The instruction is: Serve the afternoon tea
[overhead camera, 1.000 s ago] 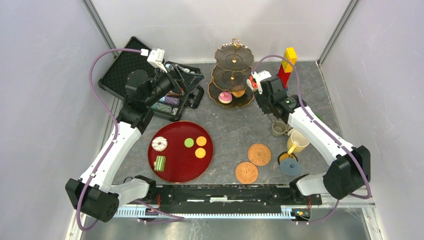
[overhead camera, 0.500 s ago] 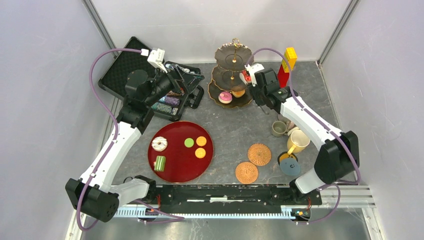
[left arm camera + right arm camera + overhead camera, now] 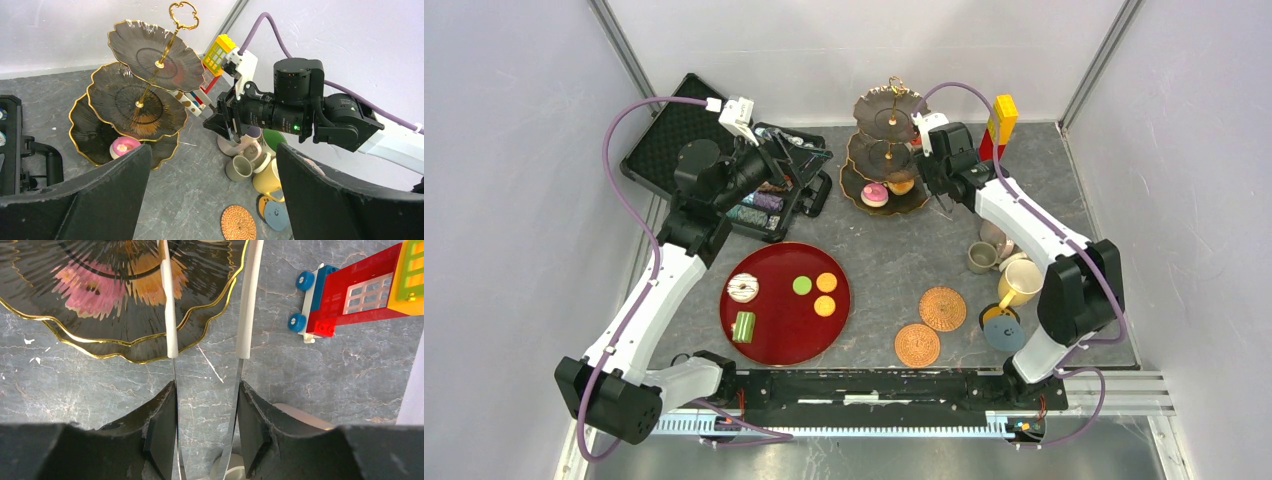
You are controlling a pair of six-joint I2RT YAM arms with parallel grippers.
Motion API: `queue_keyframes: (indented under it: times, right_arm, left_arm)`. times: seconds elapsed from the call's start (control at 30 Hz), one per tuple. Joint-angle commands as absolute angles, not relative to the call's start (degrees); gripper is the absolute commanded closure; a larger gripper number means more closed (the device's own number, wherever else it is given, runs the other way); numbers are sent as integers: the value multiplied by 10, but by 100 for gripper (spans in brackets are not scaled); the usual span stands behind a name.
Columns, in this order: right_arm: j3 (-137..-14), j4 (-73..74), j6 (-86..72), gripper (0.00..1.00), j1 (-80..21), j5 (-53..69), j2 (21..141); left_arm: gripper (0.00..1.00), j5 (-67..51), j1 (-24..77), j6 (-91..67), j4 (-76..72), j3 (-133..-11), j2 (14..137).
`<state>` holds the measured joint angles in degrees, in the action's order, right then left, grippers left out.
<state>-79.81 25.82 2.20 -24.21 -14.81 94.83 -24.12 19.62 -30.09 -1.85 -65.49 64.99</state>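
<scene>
The three-tier gold-rimmed stand (image 3: 854,190) stands at the back centre, with a pink cake (image 3: 874,194) and an orange piece (image 3: 901,186) on its bottom tier. My right gripper (image 3: 932,185) hovers just right of the stand, shut on metal tongs (image 3: 248,300) whose white tips point over the bottom tier's edge (image 3: 125,347). My left gripper (image 3: 799,160) is open and empty above the black case. A white donut (image 3: 742,288), a green cake (image 3: 743,326) and three macarons (image 3: 824,306) lie on the red tray (image 3: 789,335). The grey mug (image 3: 980,257), yellow mug (image 3: 1020,283) and lilac mug (image 3: 994,235) cluster at the right.
A green-lined mug (image 3: 274,139) sits behind the others. Two woven coasters (image 3: 942,309) and a blue one (image 3: 1005,333) lie front right. The red-and-yellow block tower (image 3: 998,130) stands right of the stand. An open black case (image 3: 664,140) is at the back left.
My right arm has swung back and left with the tongs, staying beside the stand. The left arm has not moved.
</scene>
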Motion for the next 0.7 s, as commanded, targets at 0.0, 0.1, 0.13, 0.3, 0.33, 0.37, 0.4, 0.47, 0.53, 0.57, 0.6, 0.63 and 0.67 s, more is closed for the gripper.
queue_keyframes:
  times: [0.0,0.1,0.13,0.3,0.33,0.37,0.4,0.47,0.53,0.57,0.6,0.63,0.67]
  right_arm:
    - [-815,213,10,55,-238,-134,955]
    - [-809,199,13,53,-238,-132,957]
    - [-810,197,15,52,-238,-130,960]
    - [-813,195,16,50,-237,-125,969]
    - [-812,193,16,49,-237,-124,969]
    - [-811,190,16,49,-237,-122,970]
    - [-810,188,16,48,-236,-121,971]
    - [-810,186,15,46,-236,-116,972]
    - [-807,186,15,44,-236,-115,972]
    - [-803,183,14,43,-236,-113,971]
    - [-800,179,14,42,-236,-112,969]
    - [-796,176,13,40,-236,-112,968]
    - [-794,174,14,39,-235,-112,968]
  left_arm:
    - [0,-252,196,-319,-38,-662,649]
    - [0,-252,195,-319,-38,-663,647]
    - [0,-251,195,-318,-38,-663,647]
    - [0,-253,195,-318,-38,-663,647]
    - [0,-252,195,-318,-38,-663,648]
    - [0,-252,195,-317,-38,-663,648]
    - [0,-251,195,-317,-38,-662,648]
    - [0,-250,195,-317,-38,-662,650]
    - [0,-252,194,-318,-38,-662,653]
    - [0,-251,194,-318,-38,-662,653]
    - [0,-251,194,-318,-38,-662,654]
    - [0,-252,195,-319,-38,-662,655]
    - [0,-252,194,-319,-38,-662,654]
